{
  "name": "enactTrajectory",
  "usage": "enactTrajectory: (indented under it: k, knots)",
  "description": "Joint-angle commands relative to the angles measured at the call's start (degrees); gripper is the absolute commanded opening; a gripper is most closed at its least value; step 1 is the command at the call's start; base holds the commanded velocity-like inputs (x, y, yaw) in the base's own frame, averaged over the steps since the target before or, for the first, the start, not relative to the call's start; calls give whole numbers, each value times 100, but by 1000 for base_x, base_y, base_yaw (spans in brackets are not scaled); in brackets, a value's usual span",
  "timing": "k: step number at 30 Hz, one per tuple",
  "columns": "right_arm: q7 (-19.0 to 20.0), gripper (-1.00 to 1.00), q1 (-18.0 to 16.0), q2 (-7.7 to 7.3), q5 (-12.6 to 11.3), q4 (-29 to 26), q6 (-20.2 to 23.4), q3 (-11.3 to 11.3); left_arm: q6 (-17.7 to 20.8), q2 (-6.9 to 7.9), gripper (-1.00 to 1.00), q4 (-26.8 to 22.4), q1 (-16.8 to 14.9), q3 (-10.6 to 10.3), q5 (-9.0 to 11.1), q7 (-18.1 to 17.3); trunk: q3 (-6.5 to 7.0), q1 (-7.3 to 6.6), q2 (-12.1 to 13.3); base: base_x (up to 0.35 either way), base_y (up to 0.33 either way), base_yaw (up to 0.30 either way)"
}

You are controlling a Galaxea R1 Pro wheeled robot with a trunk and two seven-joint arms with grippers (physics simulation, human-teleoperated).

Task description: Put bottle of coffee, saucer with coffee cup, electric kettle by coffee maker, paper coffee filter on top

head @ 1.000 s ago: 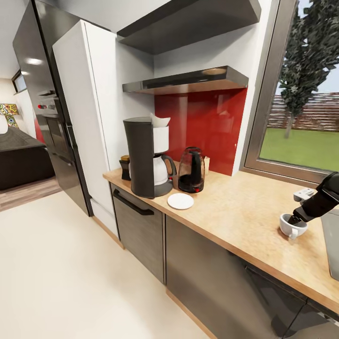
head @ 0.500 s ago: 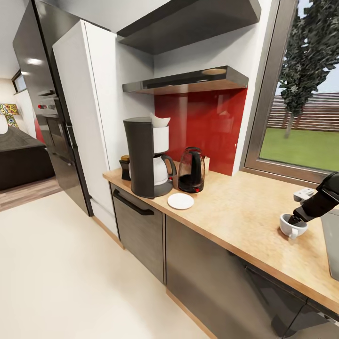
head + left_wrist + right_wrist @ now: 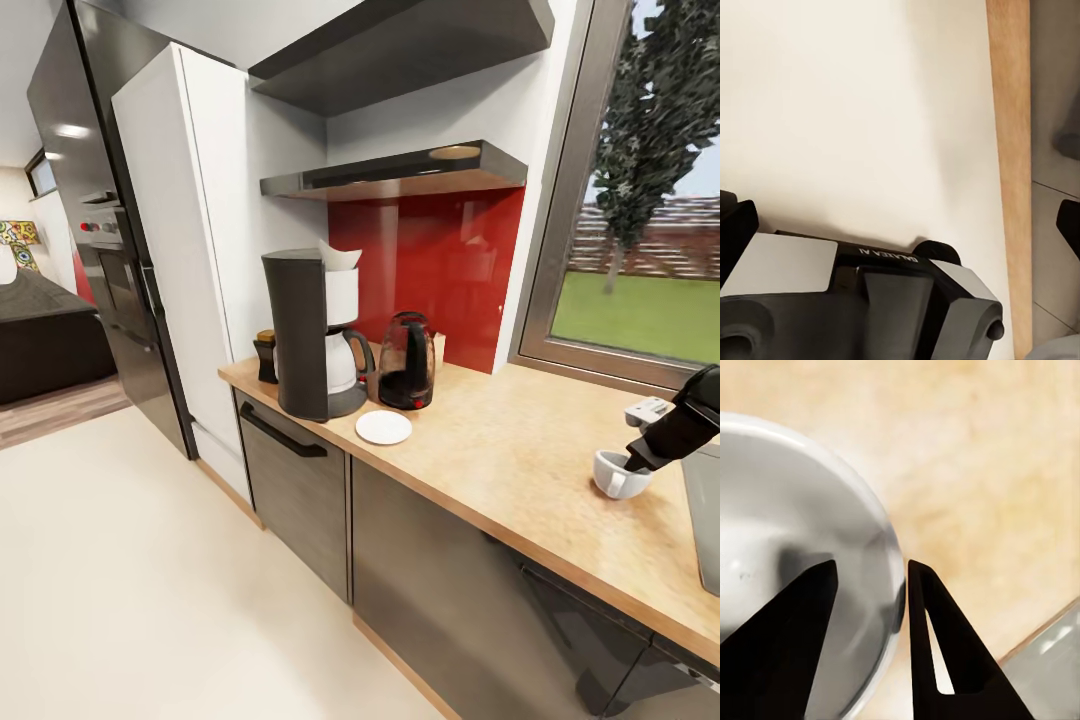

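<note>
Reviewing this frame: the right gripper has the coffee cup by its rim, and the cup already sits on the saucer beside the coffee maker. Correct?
Not quite. The right gripper does have the coffee cup by its rim, one finger inside and one outside, but the head view shows the cup far along the countertop from the saucer, which lies bare beside the coffee maker.

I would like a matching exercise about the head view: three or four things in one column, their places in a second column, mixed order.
Things:
1. coffee cup
2. saucer
3. paper coffee filter
4. electric kettle

Places:
a. on top of the coffee maker
b. against the red backsplash
c. at the right gripper, one finger inside its rim
d. bare, in front of the kettle

Pairs: 1-c, 2-d, 3-a, 4-b
</note>
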Motion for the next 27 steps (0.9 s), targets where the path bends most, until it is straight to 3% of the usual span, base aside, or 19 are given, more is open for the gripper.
enactTrajectory:
  k: [1,12,22,27]
  knots:
    - [-5,-100,4,-3,-289,-13,167,36,44,2,100,-2,-5,-47,60,-12,-9,1,-3,0,0,0]
    - [-5,-100,4,-3,-285,-13,168,36,40,2,100,-1,-5,-47,60,-12,-9,1,-3,0,0,0]
    - [6,-100,4,30,-280,-49,182,39,47,-2,100,-7,-5,-50,60,-12,171,-219,398,0,0,0]
    - [14,-100,4,211,-279,-73,199,21,47,-6,100,-7,-5,-54,60,-12,206,-263,479,0,0,0]
